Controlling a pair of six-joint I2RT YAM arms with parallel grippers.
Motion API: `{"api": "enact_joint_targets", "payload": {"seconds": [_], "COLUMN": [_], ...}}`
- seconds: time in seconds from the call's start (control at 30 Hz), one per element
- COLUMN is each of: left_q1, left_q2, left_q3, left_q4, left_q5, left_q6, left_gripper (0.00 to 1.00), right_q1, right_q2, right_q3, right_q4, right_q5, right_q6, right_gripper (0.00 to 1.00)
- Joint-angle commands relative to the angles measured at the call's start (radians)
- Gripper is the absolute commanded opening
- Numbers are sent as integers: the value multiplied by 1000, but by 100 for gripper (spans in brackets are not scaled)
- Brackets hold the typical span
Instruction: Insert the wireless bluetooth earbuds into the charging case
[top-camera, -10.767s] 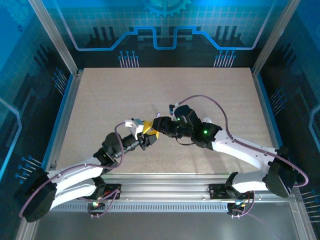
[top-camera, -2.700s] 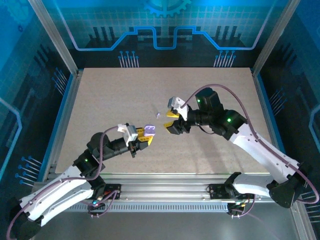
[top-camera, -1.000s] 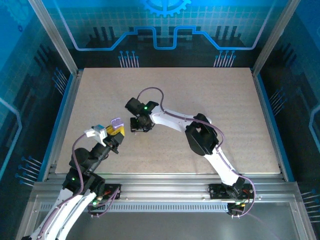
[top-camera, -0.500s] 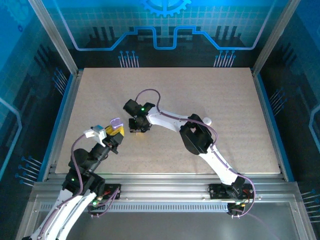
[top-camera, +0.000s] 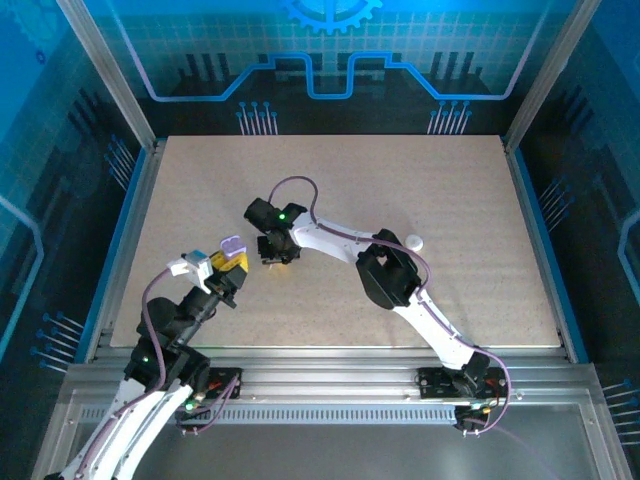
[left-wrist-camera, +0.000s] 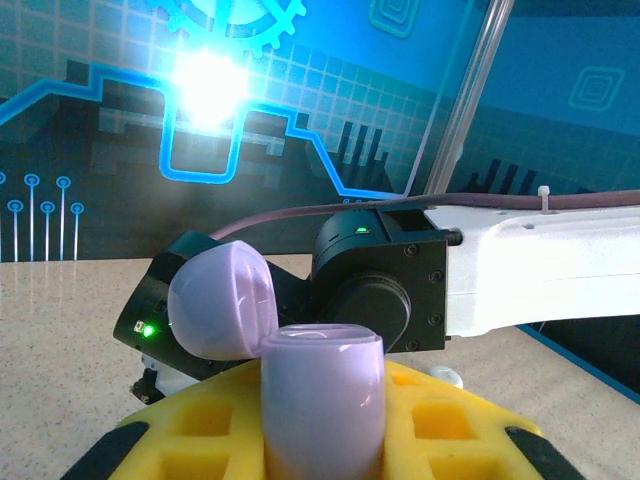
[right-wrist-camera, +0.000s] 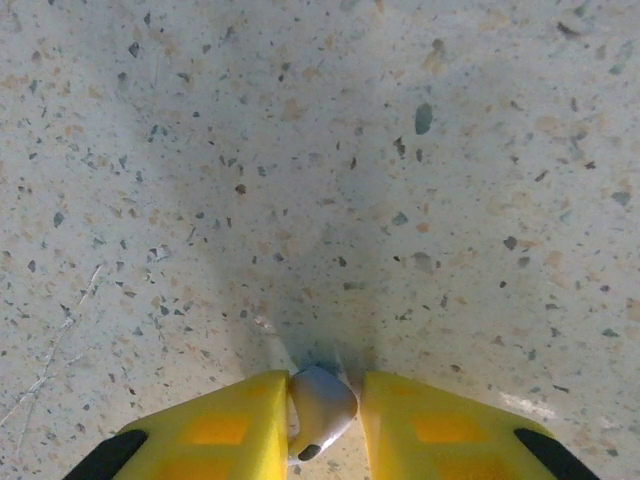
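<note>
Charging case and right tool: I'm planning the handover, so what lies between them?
Top view: just bare tabletop between the charging case and the right tool.

The case (left-wrist-camera: 322, 400) is glossy pale lilac, and its lid (left-wrist-camera: 222, 300) is the same shade. The left hand (top-camera: 233, 258) is bright yellow with black finger bases. The right hand (right-wrist-camera: 325, 415) is yellow and black too, and the earbud (right-wrist-camera: 318, 402) is whitish with one dark spot. The counter (right-wrist-camera: 400, 150) is beige with grey, tan and dark flecks. The arms (top-camera: 335, 240) are white with black joints, a purple cable (top-camera: 300, 184) and a green light (left-wrist-camera: 147, 329). The backdrop (top-camera: 320, 60) is dark blue with a cyan grid, circuit lines and a gear.
</note>
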Motion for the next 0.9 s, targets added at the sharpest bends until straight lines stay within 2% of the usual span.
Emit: {"api": "enact_joint_targets", "payload": {"seconds": [0.0,0.3,0.6,0.87], "left_q1": [8,8,7,6], "left_q2": [-12,15,168,202], "left_q3": [-3,6,35,40], "left_q4": [35,33,100,102], "left_q5": [-17,12,139,150], "left_q6": [-4,-1,-2,-1], "left_gripper": [21,19,18,18], "right_q1": [-3,-5,-44,-80], "right_q2": [21,-104,-342,-489], "right_q3": [6,-162,-529,-766], "right_q4": [-57,-21,73,113], "right_q5": [50,95,109,109], "right_q6": [-14,-11,14,28], "right_gripper": [25,21,20,20]}}
